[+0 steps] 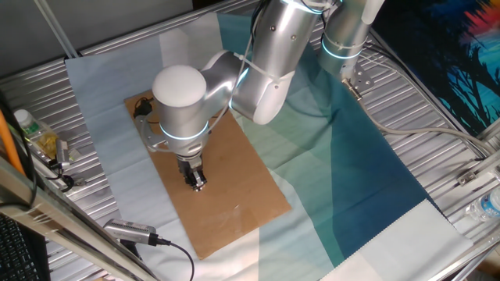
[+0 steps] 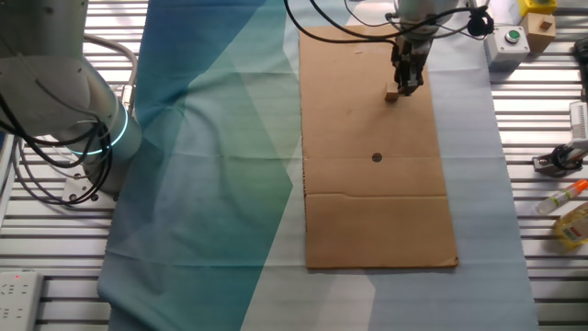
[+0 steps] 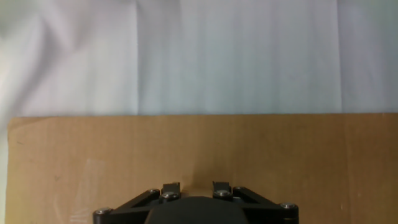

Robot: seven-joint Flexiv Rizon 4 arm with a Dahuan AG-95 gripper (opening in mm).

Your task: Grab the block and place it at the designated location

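Observation:
The block point(image 2: 392, 94) is a small light-tan cube on the far part of the brown cardboard sheet point(image 2: 377, 211), right at the tips of my gripper point(image 2: 406, 85). The gripper points straight down, low over the sheet. In the hand view only the two fingers point(image 3: 171, 188) show, close together with a pale tan strip between them, so the jaws look shut on the block. In one fixed view the gripper point(image 1: 196, 182) hides the block. The designated location point(image 2: 377, 157) is a tiny black dot near the sheet's middle, well nearer the camera than the block.
A blue and white cloth point(image 2: 211, 165) covers the slatted metal table. A box with a green button point(image 2: 508, 39) and a yellow-brown box point(image 2: 538, 23) stand near the sheet's far right corner. Bottles point(image 2: 571, 223) lie at the right. A cabled cylinder point(image 1: 129, 232) lies by the sheet's near corner.

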